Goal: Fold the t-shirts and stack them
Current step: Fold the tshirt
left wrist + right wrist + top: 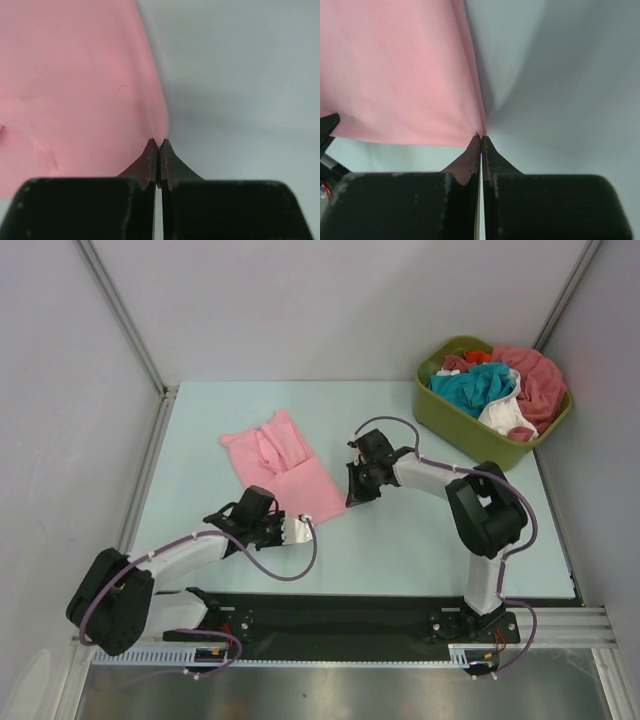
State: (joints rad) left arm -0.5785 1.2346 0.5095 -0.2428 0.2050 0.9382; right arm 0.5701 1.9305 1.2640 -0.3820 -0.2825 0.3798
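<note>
No readable text, no labels, no brand marks, no numbers or signs on anything in view

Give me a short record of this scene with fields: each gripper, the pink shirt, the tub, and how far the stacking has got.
left gripper: shut, pinching the near corner of the pink t-shirt
right gripper: shut, pinching the same shirt's right corner
pink t-shirt: on the table, near end flat, far end bunched
tub: olive-green, far right of the table
other t-shirts: heaped unfolded in the tub, teal, white, coral-red, orange
stack: none visible yet
</note>
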